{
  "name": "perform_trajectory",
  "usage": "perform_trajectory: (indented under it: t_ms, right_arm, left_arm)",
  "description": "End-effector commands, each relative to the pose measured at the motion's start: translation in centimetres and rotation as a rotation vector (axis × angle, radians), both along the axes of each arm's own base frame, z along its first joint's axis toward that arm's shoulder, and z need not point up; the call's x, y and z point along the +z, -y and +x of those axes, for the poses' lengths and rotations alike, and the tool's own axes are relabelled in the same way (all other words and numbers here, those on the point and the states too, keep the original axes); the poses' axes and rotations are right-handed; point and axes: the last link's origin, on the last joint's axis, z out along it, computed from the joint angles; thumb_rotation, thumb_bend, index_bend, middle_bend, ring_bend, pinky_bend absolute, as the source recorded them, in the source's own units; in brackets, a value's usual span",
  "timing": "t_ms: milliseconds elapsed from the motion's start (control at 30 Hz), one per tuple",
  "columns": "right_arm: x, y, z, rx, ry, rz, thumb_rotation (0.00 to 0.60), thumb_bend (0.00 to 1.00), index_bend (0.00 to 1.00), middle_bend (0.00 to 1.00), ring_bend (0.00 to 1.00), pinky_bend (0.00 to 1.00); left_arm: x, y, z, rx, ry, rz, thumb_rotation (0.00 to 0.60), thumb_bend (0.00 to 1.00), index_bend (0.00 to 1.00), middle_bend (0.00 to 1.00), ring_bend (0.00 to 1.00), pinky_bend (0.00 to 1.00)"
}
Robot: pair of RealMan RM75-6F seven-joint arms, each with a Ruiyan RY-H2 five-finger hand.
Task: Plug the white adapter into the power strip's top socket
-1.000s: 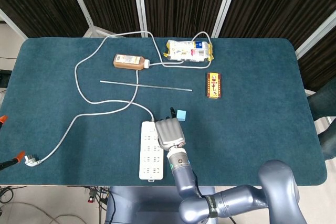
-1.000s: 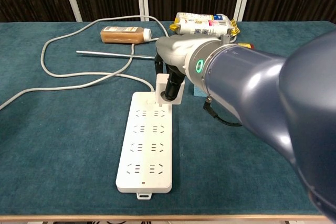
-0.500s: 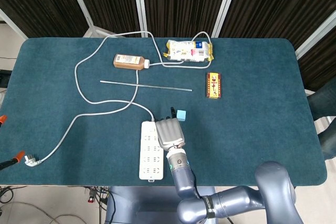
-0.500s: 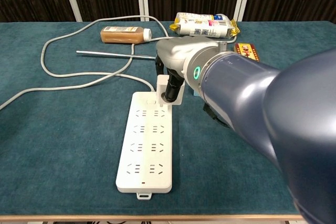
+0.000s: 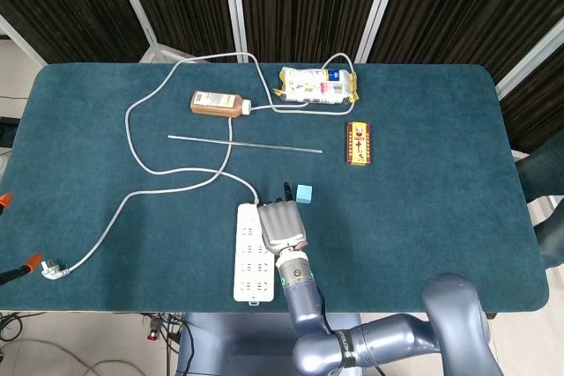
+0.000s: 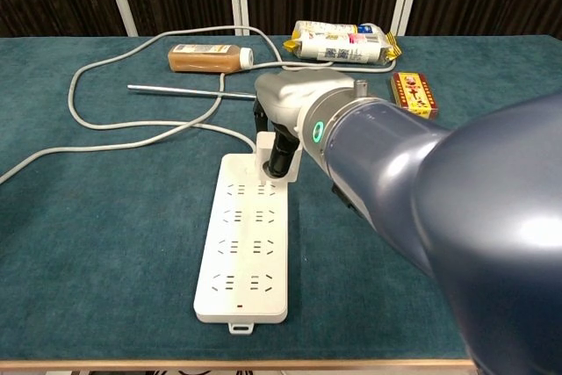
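From the head view, the right hand (image 5: 282, 225) covers the far end of the long white plastic power strip (image 5: 250, 257), whose length runs toward the robot; the adapter is hidden beneath. From the chest view, the fingers (image 6: 279, 148) pinch the small white adapter (image 6: 267, 147), upright, directly above the strip's top socket, seemingly touching it. The left hand shows at the head view's far left edge.

The right robot hand (image 5: 282, 224) and its forearm cover the power strip's (image 5: 250, 257) upper right corner — its lower sockets lie open. Just beyond sits a small blue block (image 5: 304, 194); the grey cable (image 5: 181, 176) loops leftward — bare table (image 5: 432, 200) lies right.
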Motion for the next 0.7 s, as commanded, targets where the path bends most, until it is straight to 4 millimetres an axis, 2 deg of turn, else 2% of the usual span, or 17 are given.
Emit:
perform_trajectory:
  t_ms: [33, 700]
  right_arm:
    - [-0.12, 0.06, -0.13, -0.003, -0.003, -0.001, 0.6, 0.56, 0.65, 0.55, 0.39, 0.04]
    - [-0.92, -0.3, -0.09, 0.007, -0.006, 0.009, 0.6, 0.56, 0.65, 0.55, 0.39, 0.04]
  left_arm:
    - [0.02, 0.01, -0.01, 0.0, 0.0, 0.002, 0.6, 0.12, 0.11, 0.0, 0.0, 0.0]
    - [0.05, 0.0, -0.01, 0.004, 0.0, 0.004, 0.6, 0.12, 0.11, 0.0, 0.0, 0.0]
